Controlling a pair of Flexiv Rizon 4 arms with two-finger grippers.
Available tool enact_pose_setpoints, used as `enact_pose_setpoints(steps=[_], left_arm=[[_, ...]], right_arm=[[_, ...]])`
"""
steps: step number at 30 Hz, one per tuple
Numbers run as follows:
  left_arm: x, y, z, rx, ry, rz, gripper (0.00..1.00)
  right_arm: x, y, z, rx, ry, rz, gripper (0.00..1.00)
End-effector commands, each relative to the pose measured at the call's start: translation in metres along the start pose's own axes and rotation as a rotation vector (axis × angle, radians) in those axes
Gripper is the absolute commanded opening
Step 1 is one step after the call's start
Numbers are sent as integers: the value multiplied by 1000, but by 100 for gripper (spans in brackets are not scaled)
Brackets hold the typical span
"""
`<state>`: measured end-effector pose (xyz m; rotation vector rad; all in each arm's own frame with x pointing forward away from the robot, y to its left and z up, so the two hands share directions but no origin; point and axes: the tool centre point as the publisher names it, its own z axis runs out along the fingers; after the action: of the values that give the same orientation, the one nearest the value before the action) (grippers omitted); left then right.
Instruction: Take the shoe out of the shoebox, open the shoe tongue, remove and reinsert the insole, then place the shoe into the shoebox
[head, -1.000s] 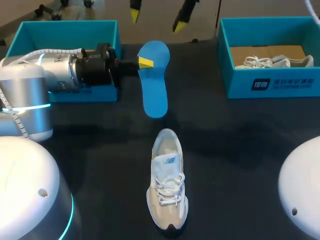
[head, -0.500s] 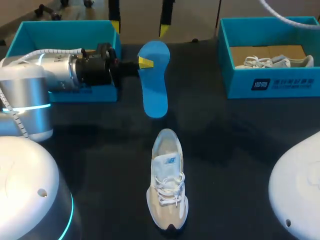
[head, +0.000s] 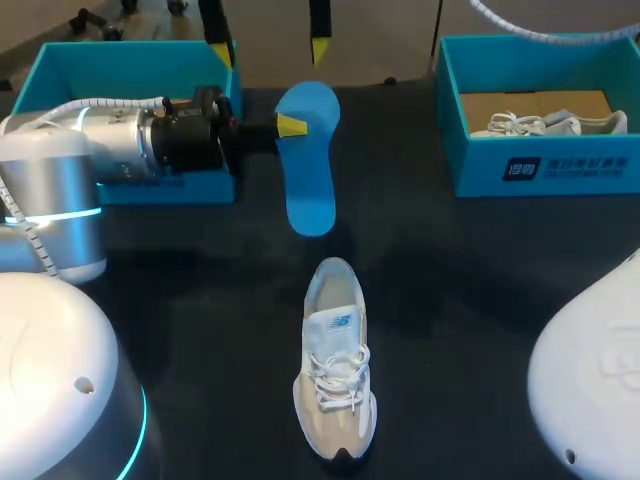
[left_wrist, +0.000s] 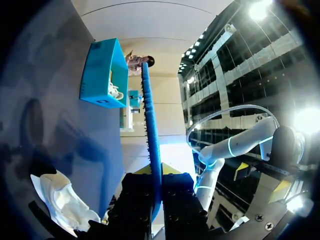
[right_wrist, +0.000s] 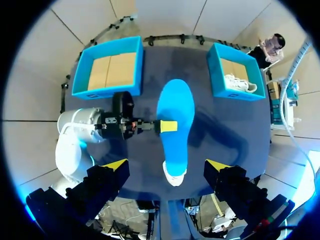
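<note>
Shoe (head: 335, 360) lies on counter (head: 480, 280). Left tool (head: 290, 125) clenched on blue insole (head: 308, 170), just past shoe's heel. Right tool (right_wrist: 166, 164) spread wide, grasping nothing, high above shoe.

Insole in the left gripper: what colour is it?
Solid blue; the insole shows best in the head view.

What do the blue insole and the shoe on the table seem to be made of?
Insole: probably foam, matte blue, thin with a ridged edge in the left wrist view. Shoe: seemingly textile panels, beige and white, matte, with laces.
</note>
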<state>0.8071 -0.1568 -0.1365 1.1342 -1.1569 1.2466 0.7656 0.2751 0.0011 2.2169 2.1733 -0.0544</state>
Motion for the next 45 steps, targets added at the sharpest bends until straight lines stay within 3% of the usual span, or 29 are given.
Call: enact_pose_setpoints(steps=[1,17,33,40,45], left_arm=[[1,1,0,2,-5,-1,0],[1,1,0,2,-5,-1,0],[1,1,0,2,-5,-1,0],[1,1,0,2,-5,-1,0],[1,1,0,2,-5,-1,0]], right_arm=[[-19,-2,8,0,129,1,100],[-54,-4,-2,28,565,43,100],[-65,1,11,0,896,29,100],[-70,5,13,-54,1050,15,100],[-70,12,14,-63,1111,8,100]])
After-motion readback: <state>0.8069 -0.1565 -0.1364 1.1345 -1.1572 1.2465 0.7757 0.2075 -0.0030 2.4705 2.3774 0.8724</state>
